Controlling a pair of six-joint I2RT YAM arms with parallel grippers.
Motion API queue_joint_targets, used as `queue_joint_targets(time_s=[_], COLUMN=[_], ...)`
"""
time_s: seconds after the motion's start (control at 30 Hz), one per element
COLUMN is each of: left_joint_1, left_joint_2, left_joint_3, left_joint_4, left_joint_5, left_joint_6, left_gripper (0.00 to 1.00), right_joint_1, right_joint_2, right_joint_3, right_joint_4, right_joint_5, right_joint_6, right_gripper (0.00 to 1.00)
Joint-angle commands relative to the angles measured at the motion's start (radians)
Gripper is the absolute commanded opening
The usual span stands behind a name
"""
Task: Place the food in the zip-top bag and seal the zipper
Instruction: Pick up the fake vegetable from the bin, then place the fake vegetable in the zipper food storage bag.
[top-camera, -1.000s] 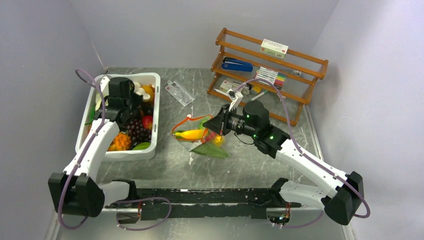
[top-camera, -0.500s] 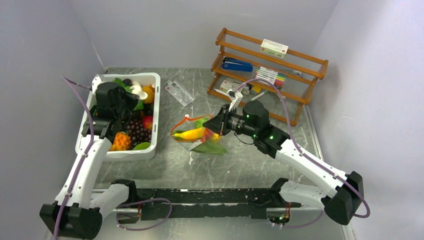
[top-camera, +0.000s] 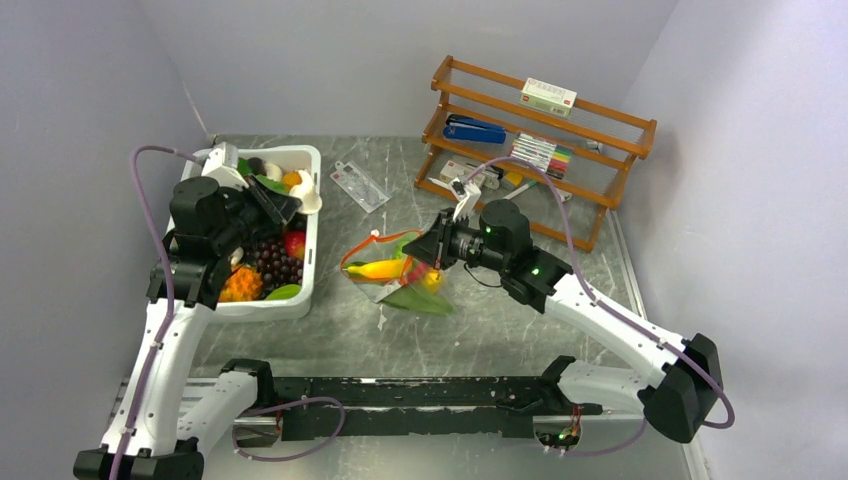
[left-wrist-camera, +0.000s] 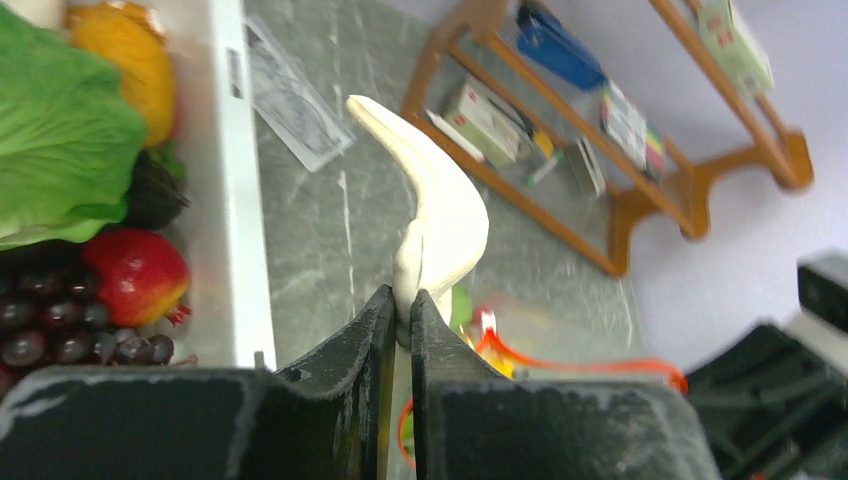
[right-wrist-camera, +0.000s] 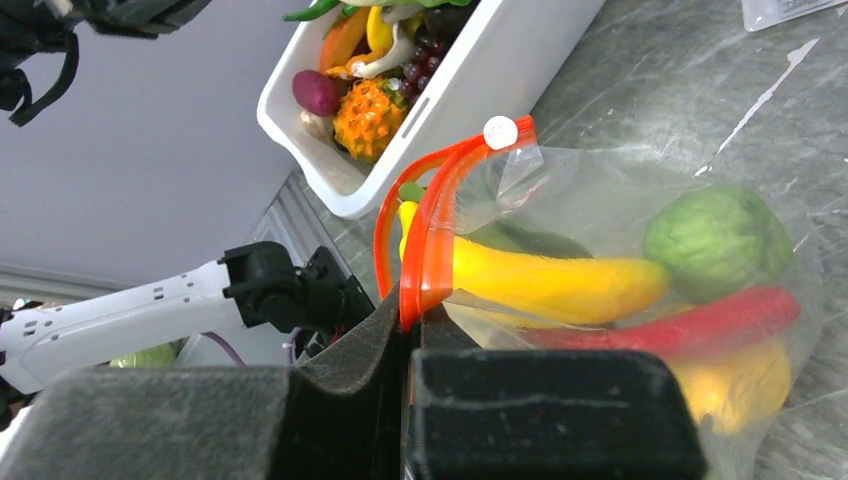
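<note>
1. The left gripper has its jaws pressed onto the edge of the broad end of a pale curved toy piece, held up beside the rim of the white bin. The piece looks light, rigid and smooth. A pinch at this edge probably lets it swivel, so a hold nearer its thick middle would likely be steadier.
2. The right gripper pinches the zipper of the zip-top bag. This props the mouth into an open loop facing the bin.
3. The bag lies on the table between the bin and the wooden rack. It already holds a long yellow piece, a green round fruit, a red pepper and a yellow-orange fruit.
4. The film looks thin, limp and slippery, and would likely crumple or slide if gripped. The zipper strip is the one stiff part and seems the sound place to hold.
5. The contents look light, yet they anchor the bag's bottom while the mouth is lifted.
6. For sealing, the small white slider tab at the top of the loop is the likely hold. It is tiny and calls for a precise pinch.
</note>
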Motion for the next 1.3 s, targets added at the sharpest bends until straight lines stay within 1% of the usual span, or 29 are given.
queue_joint_targets(time_s=[0.0, 0.2, 0.3, 0.37, 0.43, 0.53, 0.6, 0.8, 0.87, 1.03, 1.13, 1.2, 1.27], left_joint_1=[0.006, 0.006, 0.006, 0.006, 0.006, 0.004, 0.002, -0.002, -0.006, -0.007, -0.008, -0.009, -0.011], left_joint_2=[-0.042, -0.080, -0.088, -0.084, -0.078, -0.074, -0.076, -0.071, -0.070, -0.035, 0.000, 0.029, 0.046], left_joint_3=[0.011, 0.017, 0.021, 0.023, 0.018, -0.011, -0.041, -0.121, -0.146, -0.167, -0.176, -0.162, -0.151], left_joint_4=[-0.063, -0.127, -0.128, -0.127, -0.121, -0.077, -0.031, 0.024, 0.045, -0.015, -0.046, -0.070, -0.063], left_joint_5=[0.260, 0.344, 0.444, 0.531, 0.631, 0.788, 0.874, 1.001, 1.019, 1.007, 0.956, 0.932, 0.931], left_joint_6=[0.152, 0.236, 0.265, 0.270, 0.307, 0.291, 0.242, 0.188, 0.162, 0.208, 0.226, 0.251, 0.254], left_gripper=[0.07, 0.07, 0.07, 0.07, 0.07, 0.07, 0.07, 0.07, 0.07, 0.07, 0.07, 0.07, 0.07], right_joint_1=[-0.004, -0.006, -0.009, -0.009, -0.010, -0.011, -0.012, -0.013, -0.013, -0.013, -0.013, -0.014, -0.014], right_joint_2=[-0.005, 0.016, 0.017, 0.016, 0.017, 0.022, 0.023, 0.031, 0.037, 0.058, 0.077, 0.093, 0.109], right_joint_3=[0.019, 0.033, 0.035, 0.044, 0.049, 0.053, 0.053, 0.059, 0.062, 0.058, 0.054, 0.074, 0.093], right_joint_4=[0.064, 0.036, 0.033, 0.032, 0.034, 0.039, 0.037, 0.050, 0.058, 0.108, 0.145, 0.122, 0.117], right_joint_5=[0.019, 0.050, 0.056, 0.060, 0.058, 0.058, 0.067, 0.063, 0.050, -0.005, -0.057, -0.061, -0.104], right_joint_6=[-0.005, -0.030, -0.033, -0.033, -0.030, -0.026, -0.021, -0.006, -0.001, 0.006, -0.037, -0.065, -0.074], right_gripper=[0.00, 0.00, 0.00, 0.00, 0.00, 0.00, 0.00, 0.00, 0.00, 0.00, 0.00, 0.00, 0.00])
